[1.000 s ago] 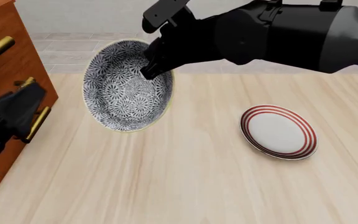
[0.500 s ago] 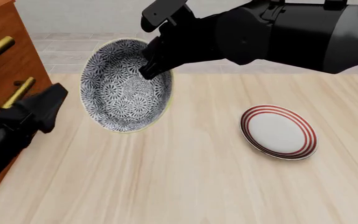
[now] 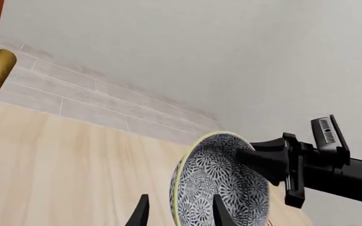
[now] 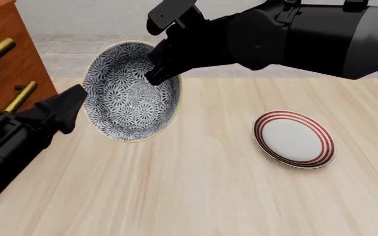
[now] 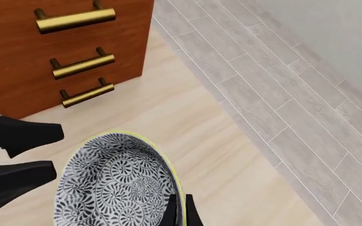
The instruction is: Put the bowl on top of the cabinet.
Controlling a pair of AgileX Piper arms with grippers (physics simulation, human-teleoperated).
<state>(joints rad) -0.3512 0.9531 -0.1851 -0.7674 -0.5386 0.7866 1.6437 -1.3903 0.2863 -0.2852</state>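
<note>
The bowl, white with a dense dark floral pattern and a pale yellow rim, hangs tilted on edge above the table. My right gripper is shut on its upper right rim; the right wrist view shows the fingers pinching that rim of the bowl. My left gripper is open, its tips right at the bowl's left rim. In the left wrist view the bowl's edge lines up between the open left gripper's fingers; contact is unclear. The reddish-brown cabinet with brass handles stands at the far left.
A flat white plate with red rings lies on the wooden table to the right. The cabinet's front shows three brass bar handles in the right wrist view. The right arm spans the upper right of the front view.
My left arm has swung right and up from beside the cabinet until its open fingers reach the bowl's left rim. The right gripper and bowl have barely shifted.
</note>
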